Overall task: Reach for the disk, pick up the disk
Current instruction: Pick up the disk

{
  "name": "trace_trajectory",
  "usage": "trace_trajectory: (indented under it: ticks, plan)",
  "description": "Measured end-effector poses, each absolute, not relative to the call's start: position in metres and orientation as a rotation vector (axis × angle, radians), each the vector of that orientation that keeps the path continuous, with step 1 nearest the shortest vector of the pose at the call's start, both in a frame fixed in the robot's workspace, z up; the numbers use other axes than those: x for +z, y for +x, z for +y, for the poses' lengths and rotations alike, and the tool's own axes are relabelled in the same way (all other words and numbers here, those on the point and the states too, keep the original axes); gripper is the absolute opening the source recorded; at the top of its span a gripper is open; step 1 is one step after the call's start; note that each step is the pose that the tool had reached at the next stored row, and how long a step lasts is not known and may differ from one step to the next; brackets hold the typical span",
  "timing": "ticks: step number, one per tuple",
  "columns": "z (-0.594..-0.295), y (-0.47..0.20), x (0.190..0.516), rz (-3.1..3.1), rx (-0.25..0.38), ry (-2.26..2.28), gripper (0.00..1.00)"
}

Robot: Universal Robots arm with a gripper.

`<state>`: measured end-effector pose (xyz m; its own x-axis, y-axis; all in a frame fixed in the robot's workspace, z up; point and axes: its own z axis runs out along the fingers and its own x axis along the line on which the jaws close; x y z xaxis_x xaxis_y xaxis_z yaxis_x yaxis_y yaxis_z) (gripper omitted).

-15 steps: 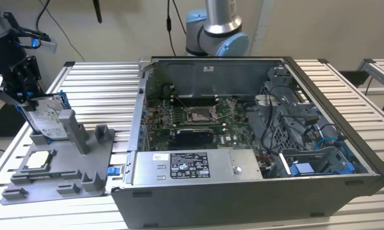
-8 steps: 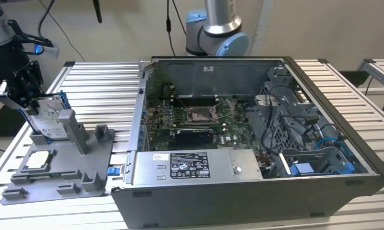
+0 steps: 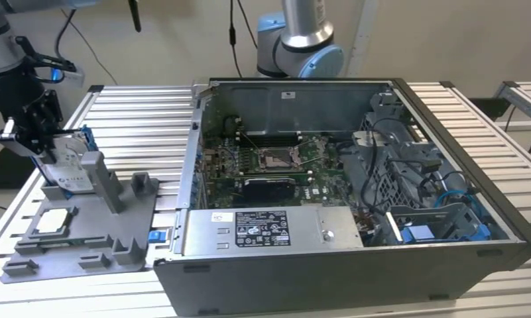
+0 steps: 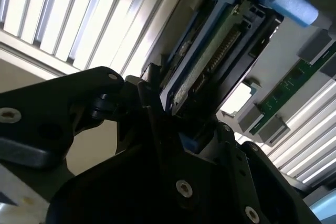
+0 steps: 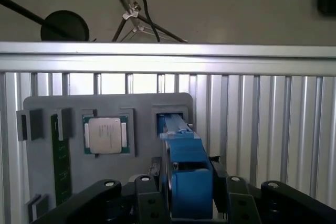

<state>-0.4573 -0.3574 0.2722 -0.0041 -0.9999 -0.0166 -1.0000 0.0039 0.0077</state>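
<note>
The disk, silver-grey with a white label and blue rails, stands on edge at the far end of the grey fixture on the exterior view's left. My gripper comes down on it from above and is shut on it. In both wrist views the disk sits between the black fingers, which press on its blue-railed sides. Its lower end reaches toward the fixture's slot; whether it still rests in the slot is unclear.
The fixture also holds a small square silver chip and a green memory stick. An open computer case stands on the slatted table to the exterior view's right. Another arm's base stands behind the case.
</note>
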Motion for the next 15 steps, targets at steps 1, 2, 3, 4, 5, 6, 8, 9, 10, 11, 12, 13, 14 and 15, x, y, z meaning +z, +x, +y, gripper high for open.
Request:
trace_trajectory:
  ticks: [1, 2, 3, 4, 5, 6, 8, 9, 10, 11, 12, 13, 14, 15]
  plan:
    - [-0.3574, -0.4573, 0.2711, 2.220, 0.027, -2.213, 1.00]
    - [-0.3574, -0.4573, 0.2703, 2.220, 0.027, -2.213, 1.00]
    - [-0.3574, -0.4573, 0.2695, 2.219, 0.027, -2.214, 1.00]
    - [-0.3574, -0.4573, 0.2687, 2.219, 0.027, -2.214, 1.00]
    - [-0.3573, -0.4573, 0.2681, 2.218, 0.027, -2.214, 1.00]
    - [-0.3574, -0.4573, 0.2674, 2.218, 0.027, -2.215, 1.00]
    - [-0.3574, -0.4573, 0.2662, 2.217, 0.027, -2.215, 1.00]
    - [-0.3574, -0.4574, 0.2658, 2.217, 0.027, -2.215, 1.00]
    - [-0.3574, -0.4574, 0.2655, 2.217, 0.027, -2.215, 1.00]
    - [-0.3574, -0.4574, 0.2652, 2.217, 0.027, -2.215, 1.00]
    - [-0.3574, -0.4573, 0.2650, 2.217, 0.027, -2.215, 1.00]
    - [-0.3574, -0.4573, 0.2647, 2.217, 0.027, -2.215, 1.00]
    - [-0.3574, -0.4573, 0.2644, 2.217, 0.027, -2.215, 1.00]
    - [-0.3574, -0.4573, 0.2641, 2.217, 0.027, -2.215, 1.00]
